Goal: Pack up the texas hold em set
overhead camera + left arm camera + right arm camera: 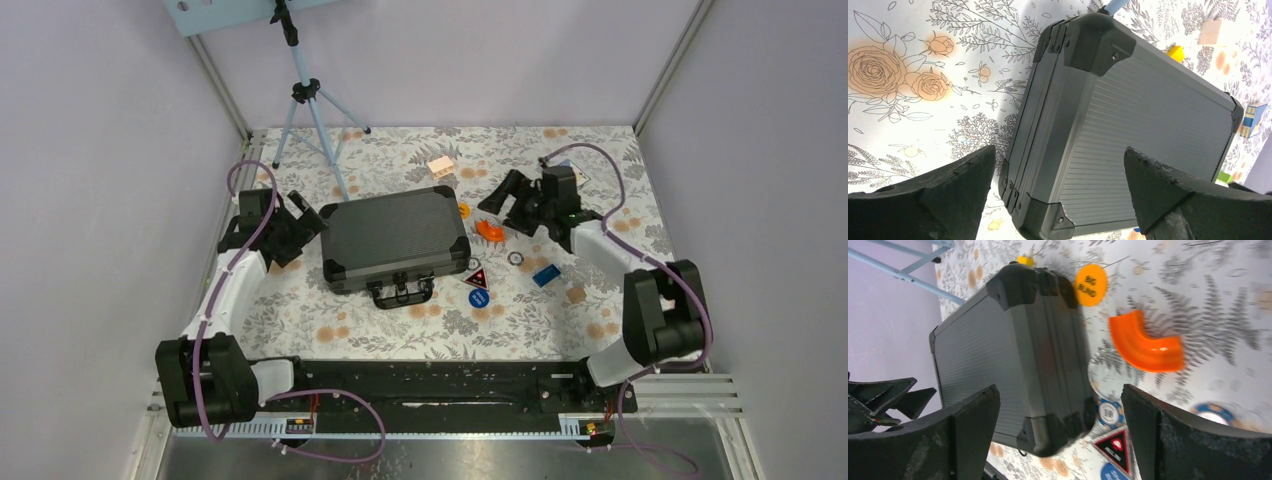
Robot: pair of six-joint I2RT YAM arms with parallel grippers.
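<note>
The black ribbed briefcase (395, 238) of the texas hold em set lies shut in the middle of the table, its handle (403, 293) facing the arms. My left gripper (300, 222) hovers open at the case's left end; in the left wrist view the case (1128, 130) shows between the wide fingers of that gripper (1059, 150), untouched. My right gripper (505, 200) is open to the right of the case, holding nothing. Its wrist view, past the gripper (1060, 390), shows the case (998, 350), a blue poker chip (1108, 412) at its corner and an orange "BIG BLIND" disc (1091, 284).
An orange curved block (489, 230) lies right of the case. A black-and-red triangle marker (477, 278), a blue round disc (478, 298), a small ring (515, 258) and a blue block (545, 275) lie nearby. A wooden block (440, 166) and a tripod (305, 100) stand behind.
</note>
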